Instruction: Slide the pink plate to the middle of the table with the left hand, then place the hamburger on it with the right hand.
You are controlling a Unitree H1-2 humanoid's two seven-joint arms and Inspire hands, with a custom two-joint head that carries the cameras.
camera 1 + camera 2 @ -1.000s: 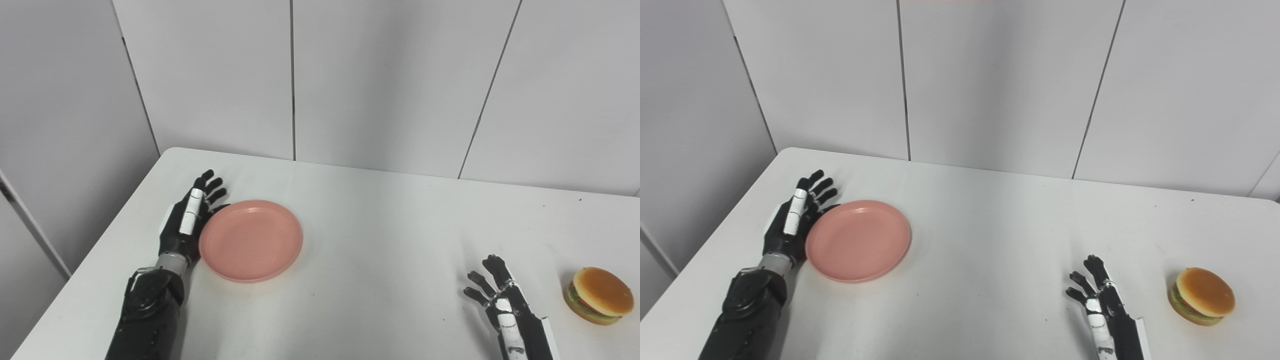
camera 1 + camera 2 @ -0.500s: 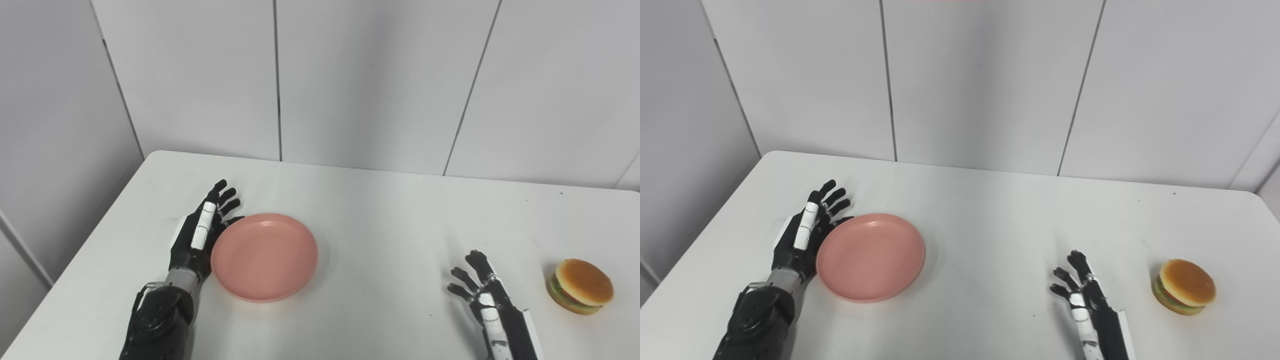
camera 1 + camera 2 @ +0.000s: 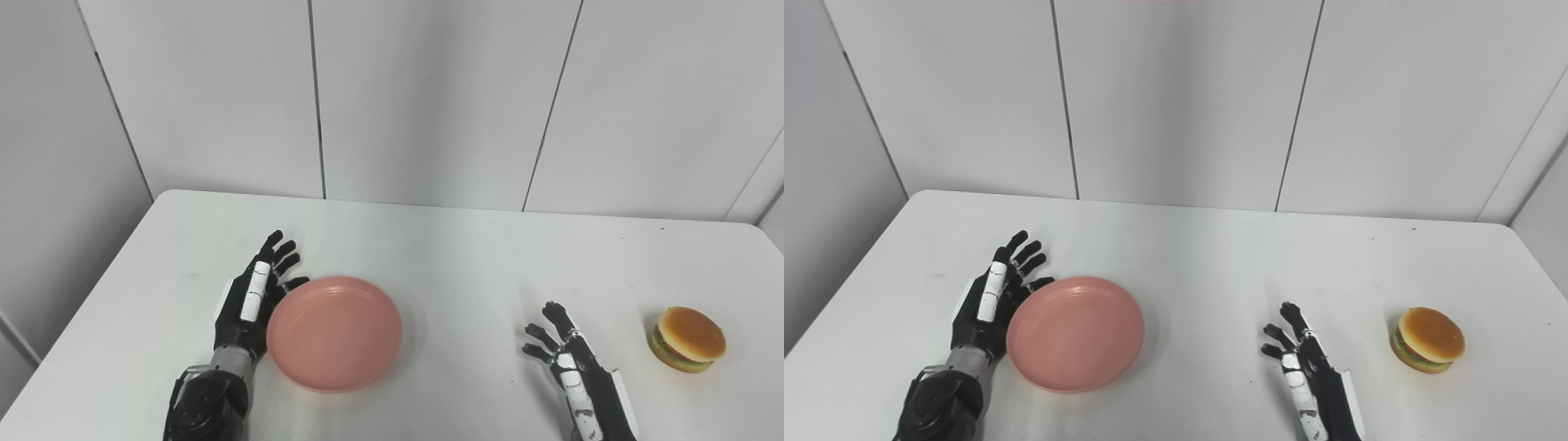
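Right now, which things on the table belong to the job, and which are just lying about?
Job:
- pink plate, left hand against its left rim
- hamburger, far right
- right hand, open, apart from the hamburger

Lying about:
- nothing else on the white table

Left hand (image 3: 251, 297) and right hand (image 3: 566, 355): black jointed fingers (image 3: 278, 248), each hand bearing a white strip (along one finger); silver wrist ring above the glossy black left forearm (image 3: 205, 404).
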